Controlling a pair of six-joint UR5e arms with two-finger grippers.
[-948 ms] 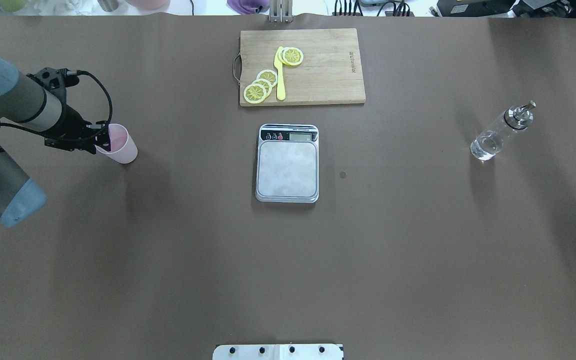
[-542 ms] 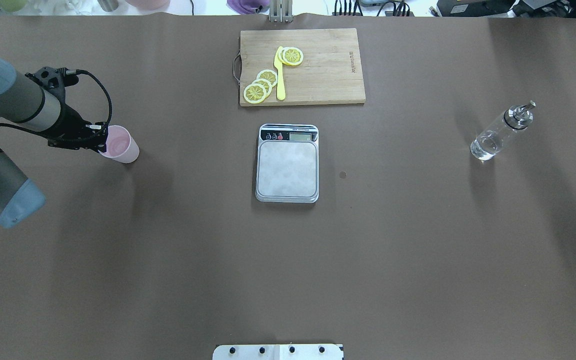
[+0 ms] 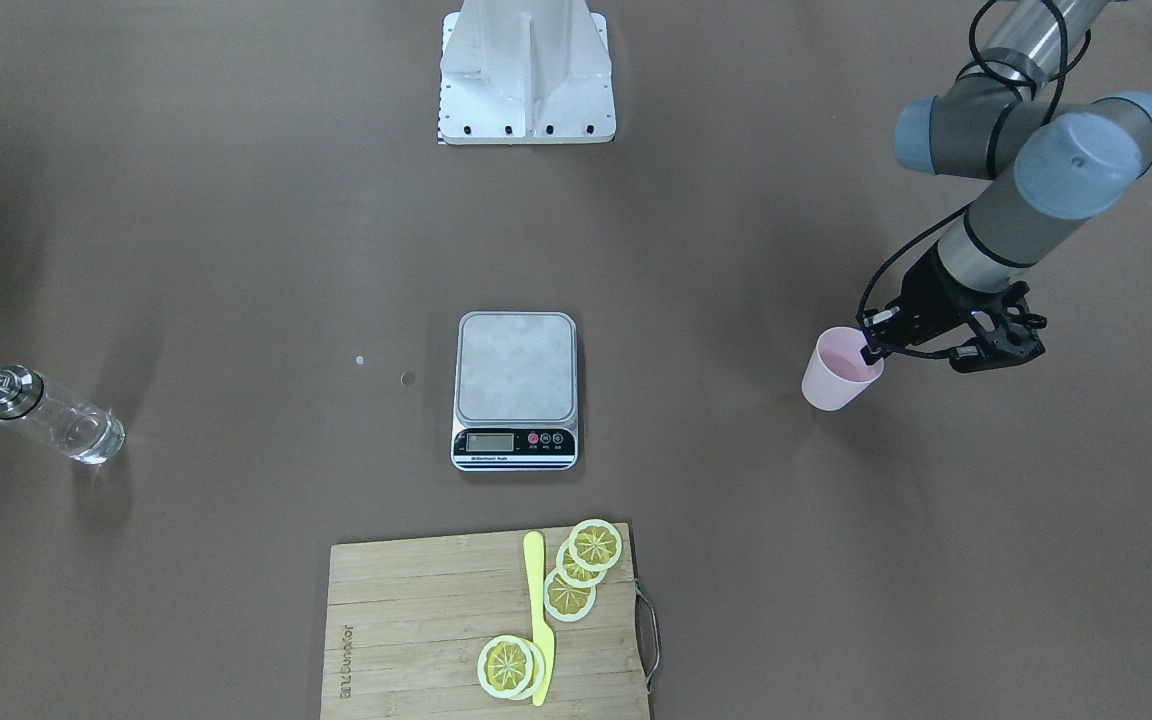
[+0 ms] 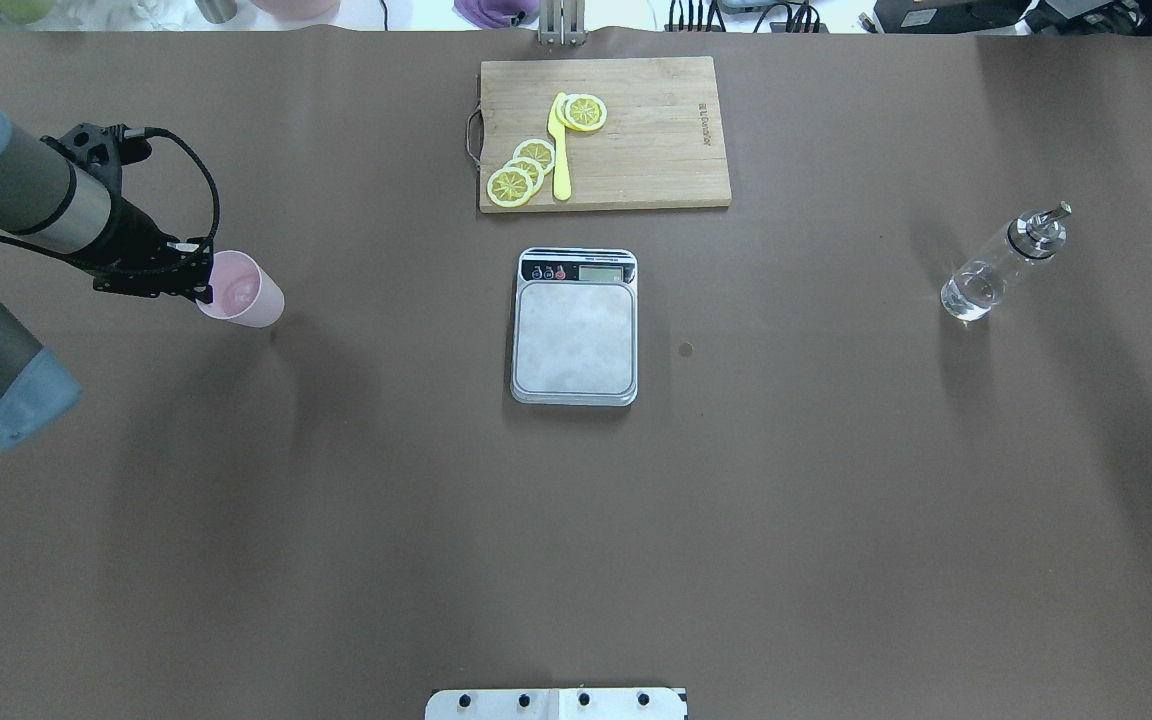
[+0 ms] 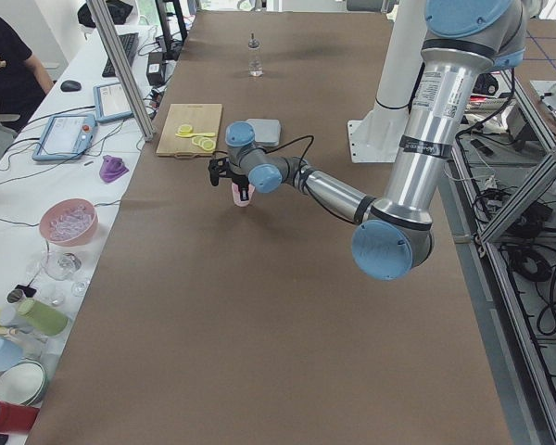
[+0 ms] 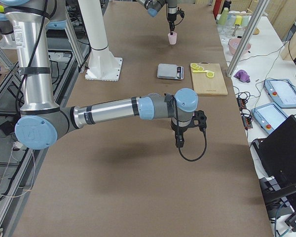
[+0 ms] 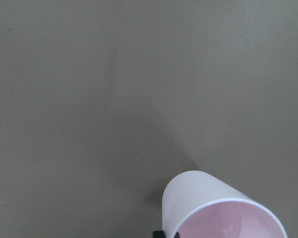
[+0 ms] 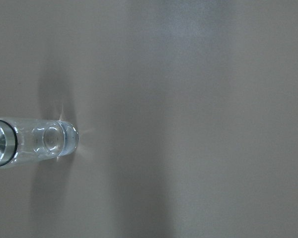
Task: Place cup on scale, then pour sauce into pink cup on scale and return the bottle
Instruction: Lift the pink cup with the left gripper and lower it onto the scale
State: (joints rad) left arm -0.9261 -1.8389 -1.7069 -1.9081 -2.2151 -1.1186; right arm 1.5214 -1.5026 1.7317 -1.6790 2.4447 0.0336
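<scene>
Left gripper (image 4: 204,288) pinches the rim of a small pale pink tapered plastic cup (image 4: 248,295); only the right-side view shows the right gripper (image 6: 180,142), opening unclear.

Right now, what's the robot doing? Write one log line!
left gripper: shut on cup rim | scale: bare platform | bottle: standing, untouched | right gripper: state unclear | step: cup not yet on scale

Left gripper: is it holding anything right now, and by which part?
The left gripper grips the pink cup by its rim, pinching the wall on the side nearest the arm.
</scene>
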